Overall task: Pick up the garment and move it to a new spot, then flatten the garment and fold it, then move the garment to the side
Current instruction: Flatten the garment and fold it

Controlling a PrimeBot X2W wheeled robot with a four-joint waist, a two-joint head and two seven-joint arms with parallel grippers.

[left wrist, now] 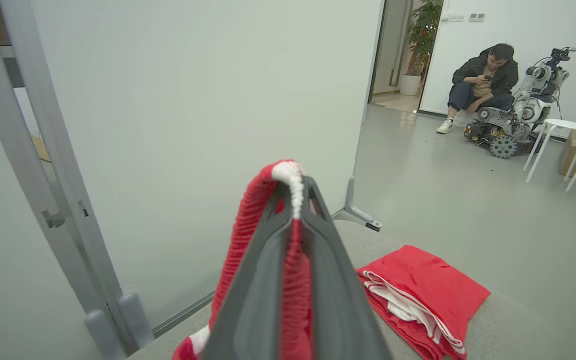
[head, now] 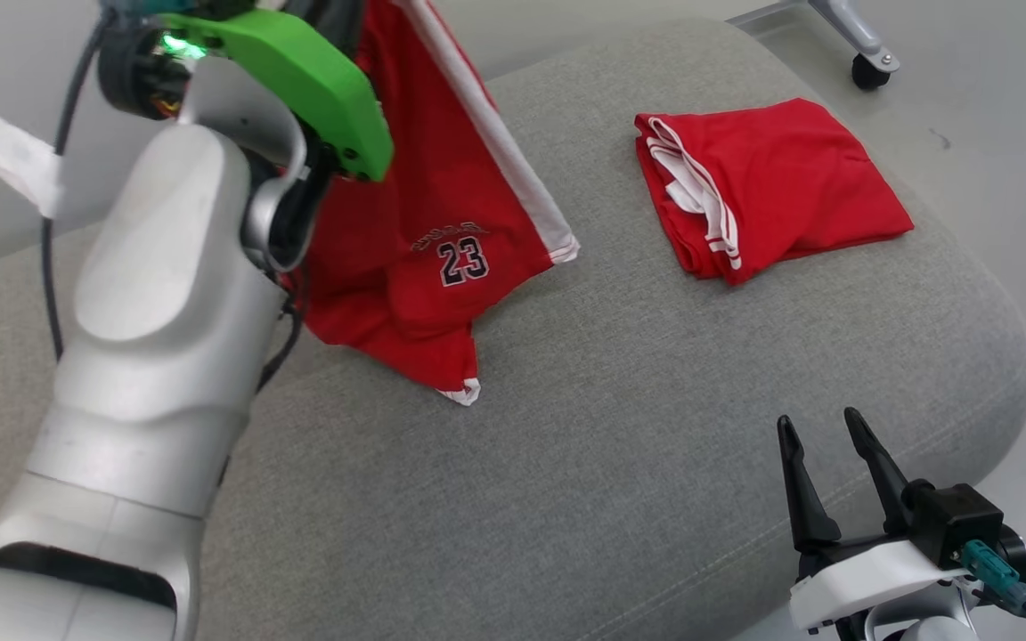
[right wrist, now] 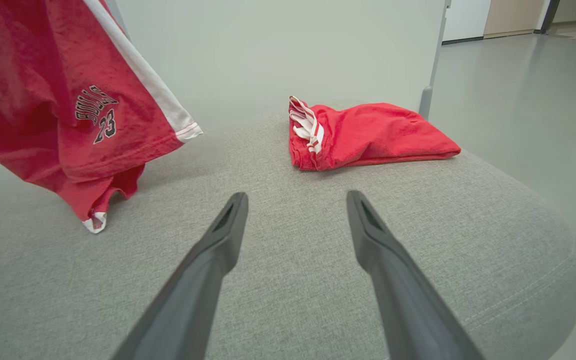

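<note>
Fingers point(left wrist: 328, 260) of the left tool point(left wrist: 295, 192) are squeezing shut on a bunched red and white edge of the garment point(head: 424, 258). In the left wrist view the cloth is poking out past the tips at the middle of the frame.

The garment is a pair of red shorts with a white stripe and the number 23. It is hanging down from the tool at the upper left of the head view. Its lowest white corner is hanging very near the grey cushion point(head: 620, 427); I cannot tell if it is touching.

I think the robot is carrying the shorts to a new spot. To do this well, the tool should be gripping tight and moving slowly, so the cloth is not swinging. The bare middle of the cushion looks like a good place. Letting the low corner land first and then drawing the top away should help the shorts lie flat. They should be going down well apart from the folded red clothes point(head: 771, 178) at the upper right of the head view.

The left arm point(head: 166, 294) is reaching up high along the left side of the head view, with its green part point(head: 299, 71) at the top. The right tool point(head: 818, 418) is waiting at the lower right, wide open and holding nothing, with its fingers pointing up the frame over the cushion.
</note>
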